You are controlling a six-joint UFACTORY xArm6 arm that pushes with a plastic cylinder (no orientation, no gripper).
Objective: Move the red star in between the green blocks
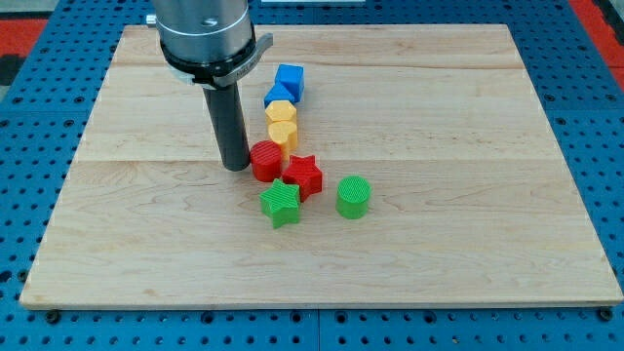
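The red star (304, 175) lies near the board's middle, touching the green star (281, 203) just below and left of it. The green cylinder (353, 196) stands to the right of the green star, with a gap between them; the red star sits above that gap, toward its left side. A red cylinder (265, 160) touches the red star's upper left. My tip (236, 167) rests on the board just left of the red cylinder, close to it or touching.
Above the red blocks runs a column of two yellow blocks (282, 123) and two blue blocks (286, 85). The wooden board (117, 244) lies on a blue pegboard surface, with its edges all around.
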